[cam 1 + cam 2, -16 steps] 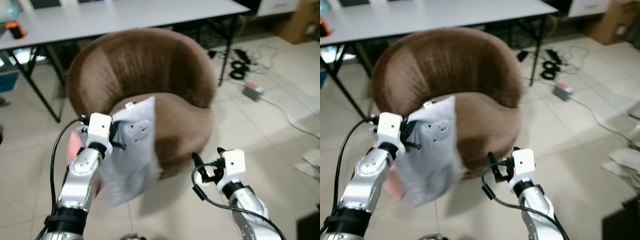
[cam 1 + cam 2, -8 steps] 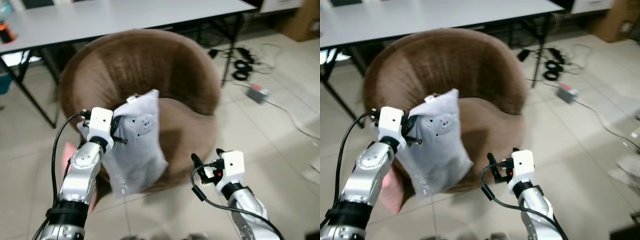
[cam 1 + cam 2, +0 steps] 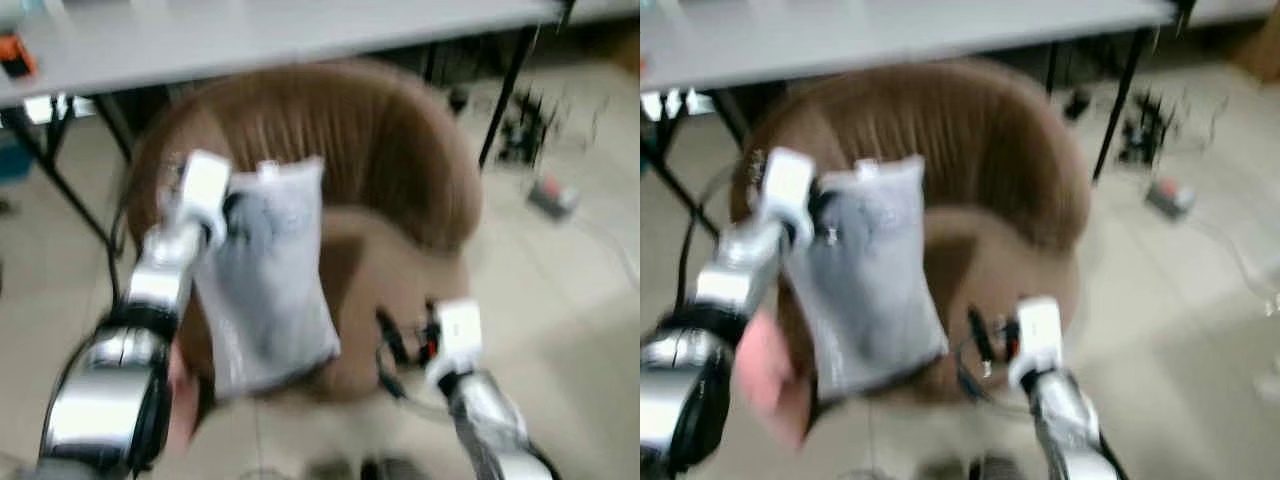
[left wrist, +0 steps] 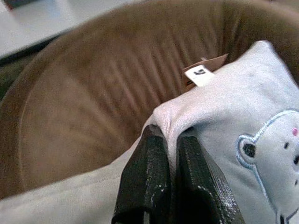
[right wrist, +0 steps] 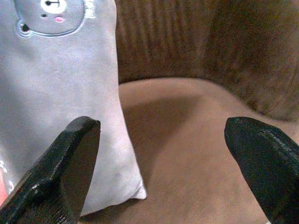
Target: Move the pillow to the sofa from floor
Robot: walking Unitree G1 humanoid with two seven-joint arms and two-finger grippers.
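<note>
Tiled floor [image 3: 590,300], sofa [image 3: 380,150] under a table edge: left gripper [image 4: 169,154] pinched shut on the pillow [image 3: 270,280] top corner, pillow hanging over the seat's front-left edge, right gripper [image 5: 159,154] wide open, empty; I'd carry further over the seat before releasing.

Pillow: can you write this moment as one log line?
left gripper: shut on pillow | pillow: hanging over sofa seat | right gripper: open

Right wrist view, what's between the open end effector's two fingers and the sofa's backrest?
Bare brown seat cushion of the sofa fills the stretch ahead of the right end effector; the grey pillow hangs off to one side.
</note>
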